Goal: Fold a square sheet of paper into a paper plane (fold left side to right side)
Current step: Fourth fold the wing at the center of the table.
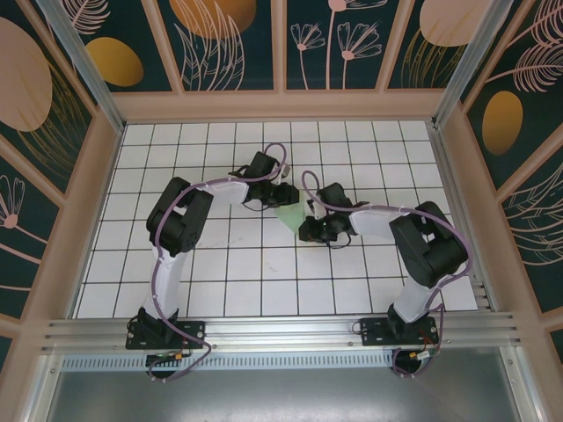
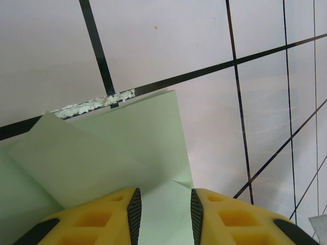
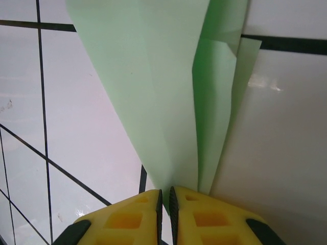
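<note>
— Looking from above, where is the green paper (image 1: pixel 290 214) found?

— It is found on the white grid table (image 1: pixel 264 272), about mid-table. The left gripper (image 1: pixel 283 195) is placed at its far-left side and the right gripper (image 1: pixel 310 226) at its near-right side; both arms are bent inward towards it.

— How is the left gripper set?

— In the left wrist view its yellow fingers (image 2: pixel 117 219) are set well apart; the paper (image 2: pixel 127 148) is seen lying flat in the gap and beyond it, in overlapping folded layers. Its far edge is met by a scuffed black grid line (image 2: pixel 94 104). Whether the paper is touched by the fingers cannot be told.

— And the right gripper?

— In the right wrist view its fingers (image 3: pixel 133 219) are drawn almost together, and the narrow end of the paper (image 3: pixel 168 102) is clamped between them. From there the paper is seen widening away; a lengthwise crease is seen along it.
</note>
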You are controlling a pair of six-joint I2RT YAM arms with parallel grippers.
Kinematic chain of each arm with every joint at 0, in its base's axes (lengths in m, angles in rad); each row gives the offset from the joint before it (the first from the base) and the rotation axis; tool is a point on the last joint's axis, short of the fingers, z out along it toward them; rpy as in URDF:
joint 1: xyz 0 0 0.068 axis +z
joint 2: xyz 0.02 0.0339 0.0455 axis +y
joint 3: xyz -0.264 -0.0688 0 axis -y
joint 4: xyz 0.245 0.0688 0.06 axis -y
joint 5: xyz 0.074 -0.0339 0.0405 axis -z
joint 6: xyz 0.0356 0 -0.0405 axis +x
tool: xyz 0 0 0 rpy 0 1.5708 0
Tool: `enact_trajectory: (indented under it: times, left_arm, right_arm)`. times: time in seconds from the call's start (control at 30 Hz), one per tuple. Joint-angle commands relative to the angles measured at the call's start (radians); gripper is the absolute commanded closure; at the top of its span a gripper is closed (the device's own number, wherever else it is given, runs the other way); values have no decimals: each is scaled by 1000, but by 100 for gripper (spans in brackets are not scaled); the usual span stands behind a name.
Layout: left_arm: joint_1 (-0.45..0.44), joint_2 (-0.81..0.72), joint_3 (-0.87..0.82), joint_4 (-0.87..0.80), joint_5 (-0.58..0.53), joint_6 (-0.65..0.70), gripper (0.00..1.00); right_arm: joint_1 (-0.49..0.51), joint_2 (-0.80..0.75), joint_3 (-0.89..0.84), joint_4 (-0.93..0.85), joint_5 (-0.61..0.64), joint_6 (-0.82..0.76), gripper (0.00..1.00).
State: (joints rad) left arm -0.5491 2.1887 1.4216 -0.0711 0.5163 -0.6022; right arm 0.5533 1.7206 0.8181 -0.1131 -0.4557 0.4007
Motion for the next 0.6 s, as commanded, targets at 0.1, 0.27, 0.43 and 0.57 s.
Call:
enact_trajectory:
  times: [0.1,0.27,0.43,0.57]
  left_arm:
    - [6,71,-22,-104,-67,21,65]
    - [7,68,-24,-105,-68,21,65]
    - [6,65,-29,-99,-66,18,65]
    - [6,62,-33,-91,-61,13,65]
  right_arm:
    - [22,-16,-69,-212,29,13,83]
    - [25,-33,-83,-221,31,11,83]
    - [24,-44,-92,-233,26,-5,83]
    - [23,-60,-75,-243,25,-17,83]
